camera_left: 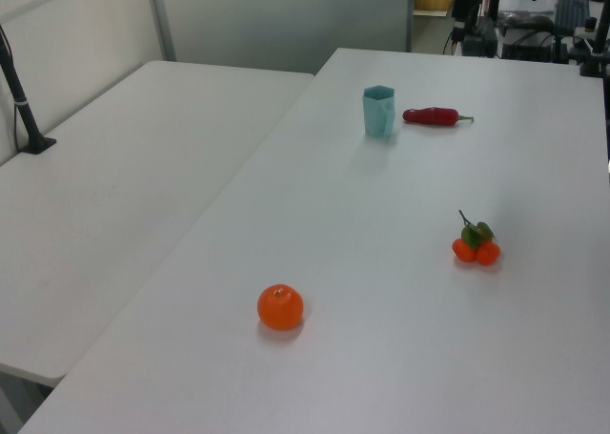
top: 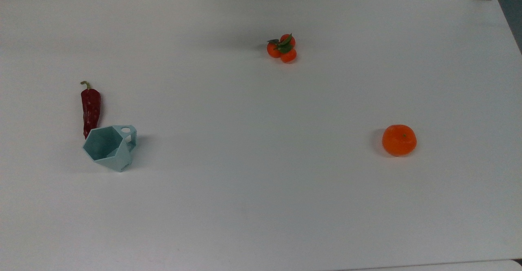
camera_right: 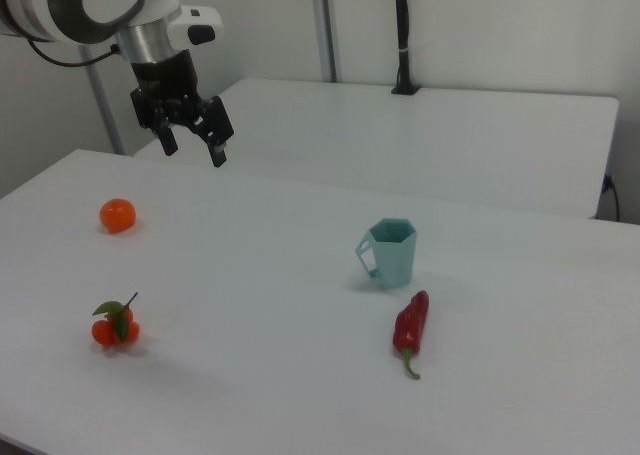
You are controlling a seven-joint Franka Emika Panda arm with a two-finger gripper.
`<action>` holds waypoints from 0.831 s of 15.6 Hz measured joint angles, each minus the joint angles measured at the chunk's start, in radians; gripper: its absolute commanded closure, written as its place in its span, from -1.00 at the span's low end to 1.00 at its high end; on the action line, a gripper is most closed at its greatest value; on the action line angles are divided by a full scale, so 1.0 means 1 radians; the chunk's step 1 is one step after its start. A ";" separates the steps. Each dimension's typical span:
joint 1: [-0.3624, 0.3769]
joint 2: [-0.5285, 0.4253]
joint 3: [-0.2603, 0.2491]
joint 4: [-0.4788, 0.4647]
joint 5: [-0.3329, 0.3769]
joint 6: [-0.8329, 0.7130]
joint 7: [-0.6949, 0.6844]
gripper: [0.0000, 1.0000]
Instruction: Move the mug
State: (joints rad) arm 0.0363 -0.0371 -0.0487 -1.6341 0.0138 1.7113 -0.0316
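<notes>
Currently the pale teal faceted plastic mug (top: 109, 146) stands upright on the white table (top: 253, 206), at the top view's left, with the tip of a dried red chili pepper (top: 90, 108) just beside its rim or touching it; can't tell which. Handle with the round hole points away from the pepper, toward open table, in the right view it faces the arm's side.

Black two-finger gripper (camera_right: 193, 143) hangs high above the table in the right view, well apart from the mug, fingers spread and holding nothing. Nothing started yet, as I read it: approach is the step in hand.

Distractors: round orange tangerine (top: 399, 139) and a small cluster of leafy orange fruits (top: 282, 48), both well apart from the mug.

Risk: a grasp from the pepper side likely knocks the pepper. Rim pinch on the free side looks safer.
</notes>
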 measured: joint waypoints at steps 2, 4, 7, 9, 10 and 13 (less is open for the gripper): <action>0.005 0.002 -0.003 -0.002 0.000 0.000 0.000 -1.00; 0.005 0.008 -0.003 -0.004 0.000 0.000 0.000 -1.00; 0.006 0.016 -0.003 -0.005 0.000 0.000 0.000 -1.00; 0.007 0.018 -0.003 -0.005 0.000 0.000 0.000 -1.00; 0.008 0.018 -0.003 -0.005 0.000 0.000 0.000 -1.00; 0.008 0.018 -0.003 -0.005 0.000 0.000 0.000 -1.00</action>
State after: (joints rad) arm 0.0447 -0.0193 -0.0517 -1.6388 0.0138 1.7113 -0.0318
